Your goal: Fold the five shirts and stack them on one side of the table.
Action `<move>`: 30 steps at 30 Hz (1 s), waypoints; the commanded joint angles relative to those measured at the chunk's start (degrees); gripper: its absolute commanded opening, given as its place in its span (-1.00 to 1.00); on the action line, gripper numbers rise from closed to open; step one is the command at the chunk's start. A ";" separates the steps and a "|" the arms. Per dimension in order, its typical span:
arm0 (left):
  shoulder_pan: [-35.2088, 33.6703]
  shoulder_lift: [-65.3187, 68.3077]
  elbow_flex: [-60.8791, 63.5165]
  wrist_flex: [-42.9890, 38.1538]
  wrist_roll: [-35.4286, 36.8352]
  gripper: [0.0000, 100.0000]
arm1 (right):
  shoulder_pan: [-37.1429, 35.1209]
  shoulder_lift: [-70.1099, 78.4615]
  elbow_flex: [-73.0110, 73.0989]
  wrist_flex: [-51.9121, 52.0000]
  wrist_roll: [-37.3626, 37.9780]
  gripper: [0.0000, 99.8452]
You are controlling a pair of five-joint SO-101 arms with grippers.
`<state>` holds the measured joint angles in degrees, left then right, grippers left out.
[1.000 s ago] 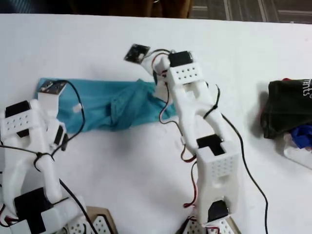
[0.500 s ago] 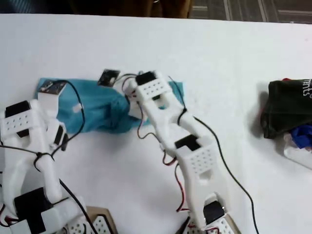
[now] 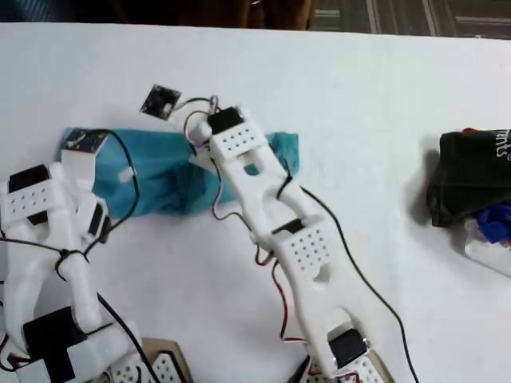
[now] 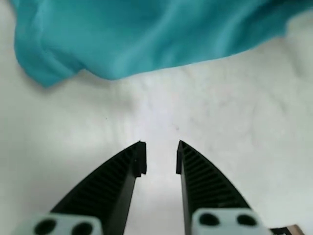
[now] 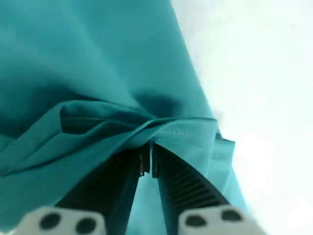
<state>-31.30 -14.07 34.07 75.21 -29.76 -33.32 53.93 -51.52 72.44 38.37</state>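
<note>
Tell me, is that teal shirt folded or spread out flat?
Partly folded. The teal shirt lies as a bunched, narrow band on the table, and the right gripper pinches an edge doubled over the rest.

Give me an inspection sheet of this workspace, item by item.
Surface: white table, bare between the arms and the right edge.
Job's things: teal shirt lies rumpled on the left part of the table; dark cloth pile with blue cloth sits at the right edge.
Clutter: nothing seen.
Grippers: right pincer is shut on a fold of the teal shirt; left pincer is open over bare table, beside the shirt's edge.
Cables: black and red cables run along both arms in loose loops.
Surroundings: floor beyond the table's far edge.
</note>
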 commanded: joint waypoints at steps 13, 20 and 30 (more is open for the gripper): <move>0.09 -1.93 -2.15 -1.41 -0.09 -0.75 | -1.10 1.10 -20.31 10.95 -0.35 -0.96; 0.09 -1.93 -2.15 -1.23 -0.09 -0.75 | 5.67 1.45 -31.82 29.41 -0.53 -0.96; -2.02 -2.20 -1.71 -0.88 0.00 -0.75 | 3.91 -9.36 -8.18 29.23 -0.79 -0.96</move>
<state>-31.74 -14.07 34.07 74.24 -29.85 -27.34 52.79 -67.69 100.40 38.29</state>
